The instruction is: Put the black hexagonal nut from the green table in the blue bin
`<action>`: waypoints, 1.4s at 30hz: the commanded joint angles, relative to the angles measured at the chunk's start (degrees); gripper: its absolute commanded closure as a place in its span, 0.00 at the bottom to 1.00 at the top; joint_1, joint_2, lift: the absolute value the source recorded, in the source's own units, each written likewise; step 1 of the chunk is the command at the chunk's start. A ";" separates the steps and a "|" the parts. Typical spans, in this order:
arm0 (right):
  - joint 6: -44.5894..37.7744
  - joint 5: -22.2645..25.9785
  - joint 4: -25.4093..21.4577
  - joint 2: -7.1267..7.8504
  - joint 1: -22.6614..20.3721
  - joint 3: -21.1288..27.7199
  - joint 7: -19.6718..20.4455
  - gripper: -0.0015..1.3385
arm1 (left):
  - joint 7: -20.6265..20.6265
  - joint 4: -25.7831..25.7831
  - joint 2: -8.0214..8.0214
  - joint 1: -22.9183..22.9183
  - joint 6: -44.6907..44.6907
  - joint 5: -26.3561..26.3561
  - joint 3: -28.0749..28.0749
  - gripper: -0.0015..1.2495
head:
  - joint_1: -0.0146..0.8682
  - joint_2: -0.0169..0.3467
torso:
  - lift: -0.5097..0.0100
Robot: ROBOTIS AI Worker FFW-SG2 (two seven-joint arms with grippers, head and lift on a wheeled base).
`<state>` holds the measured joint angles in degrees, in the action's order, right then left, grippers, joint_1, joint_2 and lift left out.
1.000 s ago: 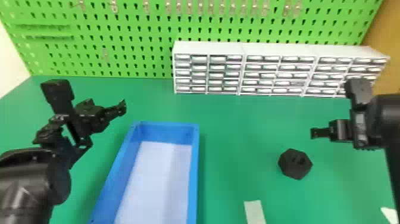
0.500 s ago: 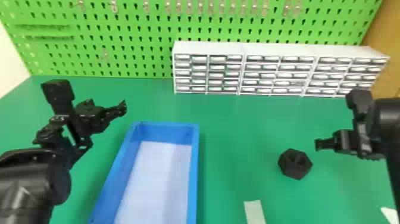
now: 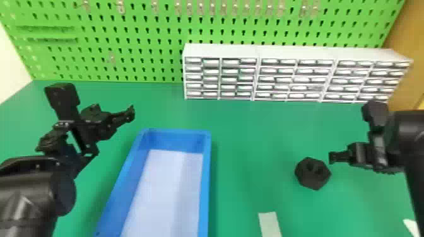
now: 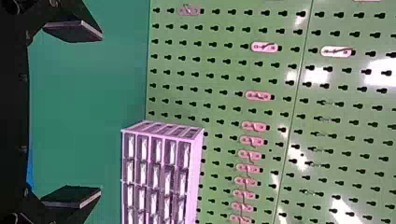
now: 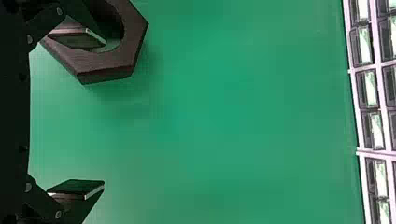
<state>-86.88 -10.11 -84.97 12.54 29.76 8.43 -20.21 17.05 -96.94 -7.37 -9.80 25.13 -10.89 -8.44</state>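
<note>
1. Right gripper (image 5: pixel 99 112) of mine: fingers spread wide, nothing between them. It is the nearer one, so I would pick with it.
2. The black hexagonal nut (image 3: pixel 312 182) rests on the green table (image 3: pixel 252 141), just to the left of that gripper and slightly closer to me in the head view. In the right wrist view one finger overlaps its hole – the nut sits off to that finger's side, not centred in the gap. Whether they touch, I cannot tell.
3. So the coming move, I judge, turns on that sideways offset: shift left and a little back until the nut lies midway, then lower and close across its sides. Dropping from here could land a finger on the nut or in its hole.
4. The blue bin (image 3: pixel 205 182) is farther left, between my two arms – a leftward carry afterwards.
5. Left gripper (image 4: pixel 101 113): parked left of the bin, fingers apart, empty.
</note>
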 commanded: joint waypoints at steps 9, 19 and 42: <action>1.27 0.79 1.65 -0.41 0.39 -1.66 0.00 0.17 | 0.00 0.00 -0.01 -0.04 0.01 -0.01 0.00 0.10 | 0.77 0.14 | 0.79; 2.15 1.41 2.79 -0.76 0.21 -2.98 0.00 0.17 | 0.00 0.00 -0.01 -0.04 0.01 -0.01 0.00 0.10 | 0.77 0.14 | 0.79; 3.64 1.50 3.76 -0.85 -0.76 -2.71 0.00 0.17 | 0.00 0.00 0.08 -0.04 0.01 -0.01 0.09 0.10 | 0.77 0.14 | 0.79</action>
<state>-83.55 -8.65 -81.31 11.75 29.15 5.68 -20.21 17.05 -96.94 -7.36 -9.84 25.14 -10.90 -8.43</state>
